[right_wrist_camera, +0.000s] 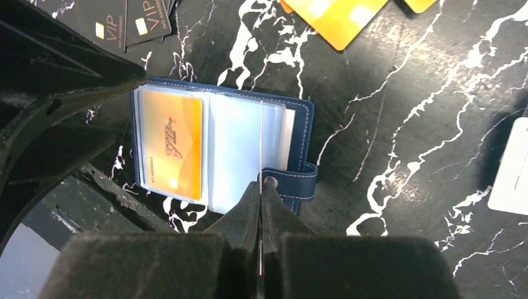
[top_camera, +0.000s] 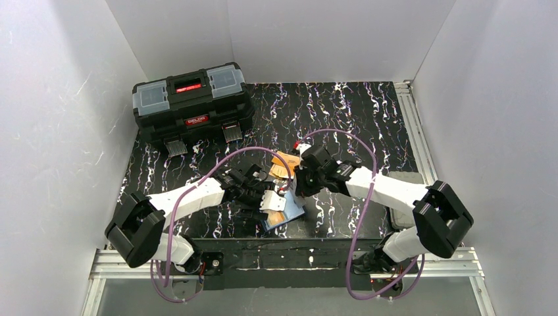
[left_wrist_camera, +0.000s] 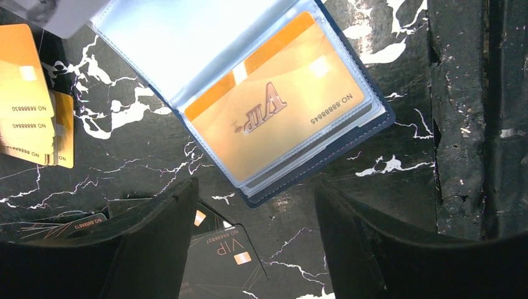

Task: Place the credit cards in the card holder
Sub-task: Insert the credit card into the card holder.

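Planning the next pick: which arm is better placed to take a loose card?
Left. The left tool is open and empty near the orange cards; the right tool is shut on a leaf of the card holder.

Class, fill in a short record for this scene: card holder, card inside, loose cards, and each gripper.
card holder: lying open on the table
card inside: one orange card, already pocketed
loose cards: orange cards and black cards on the table
left gripper: open, holding nothing
right gripper: shut on a clear pocket leaf
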Tool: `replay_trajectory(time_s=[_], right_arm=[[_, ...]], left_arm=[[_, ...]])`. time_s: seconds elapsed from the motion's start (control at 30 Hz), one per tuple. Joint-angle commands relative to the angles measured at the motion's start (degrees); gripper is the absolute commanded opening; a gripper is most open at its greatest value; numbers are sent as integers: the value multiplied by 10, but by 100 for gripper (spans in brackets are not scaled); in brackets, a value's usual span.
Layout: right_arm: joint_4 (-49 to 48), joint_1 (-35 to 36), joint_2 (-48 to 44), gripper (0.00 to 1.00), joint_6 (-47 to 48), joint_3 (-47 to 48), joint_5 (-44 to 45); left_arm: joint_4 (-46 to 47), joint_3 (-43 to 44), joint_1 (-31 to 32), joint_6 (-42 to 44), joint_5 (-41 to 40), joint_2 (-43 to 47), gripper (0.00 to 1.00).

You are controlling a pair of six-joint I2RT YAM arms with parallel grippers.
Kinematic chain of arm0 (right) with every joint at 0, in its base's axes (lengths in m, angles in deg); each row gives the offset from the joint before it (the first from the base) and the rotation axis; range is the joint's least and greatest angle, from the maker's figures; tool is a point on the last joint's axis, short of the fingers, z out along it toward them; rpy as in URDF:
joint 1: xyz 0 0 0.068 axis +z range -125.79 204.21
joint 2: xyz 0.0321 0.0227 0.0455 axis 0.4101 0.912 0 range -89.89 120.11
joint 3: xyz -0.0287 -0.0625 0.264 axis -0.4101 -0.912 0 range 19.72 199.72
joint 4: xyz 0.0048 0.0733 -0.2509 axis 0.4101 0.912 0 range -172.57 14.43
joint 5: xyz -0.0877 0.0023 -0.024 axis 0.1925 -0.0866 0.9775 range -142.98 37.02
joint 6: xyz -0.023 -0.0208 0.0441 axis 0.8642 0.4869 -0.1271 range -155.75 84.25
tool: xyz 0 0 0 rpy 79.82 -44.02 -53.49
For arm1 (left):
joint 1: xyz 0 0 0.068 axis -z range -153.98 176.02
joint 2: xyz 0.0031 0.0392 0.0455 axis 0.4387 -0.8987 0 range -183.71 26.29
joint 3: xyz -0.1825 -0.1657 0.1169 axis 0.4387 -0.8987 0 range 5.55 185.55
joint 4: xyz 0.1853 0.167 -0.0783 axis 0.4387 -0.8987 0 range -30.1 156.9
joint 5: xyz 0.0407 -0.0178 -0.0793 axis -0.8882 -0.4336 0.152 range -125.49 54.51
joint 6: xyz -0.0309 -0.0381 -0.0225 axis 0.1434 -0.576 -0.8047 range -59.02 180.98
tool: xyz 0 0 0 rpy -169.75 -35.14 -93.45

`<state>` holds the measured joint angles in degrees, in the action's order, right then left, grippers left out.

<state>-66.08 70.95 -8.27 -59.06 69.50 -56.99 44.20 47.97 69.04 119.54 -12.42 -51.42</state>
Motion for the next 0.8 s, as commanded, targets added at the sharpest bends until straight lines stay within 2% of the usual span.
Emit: replay_trajectory(time_s=[0.0, 0.37, 0.77], right_arm=[[-18, 32, -8, 1, 5, -11, 68], [-42, 53, -58, 1, -5, -49, 167], [-60, 62, -28, 1, -6, -47, 152]], left_arm=[[-3, -9, 6, 11, 7, -1, 66], [-6, -16, 12, 22, 5, 2, 63], [-3, -15, 15, 30, 6, -3, 61]])
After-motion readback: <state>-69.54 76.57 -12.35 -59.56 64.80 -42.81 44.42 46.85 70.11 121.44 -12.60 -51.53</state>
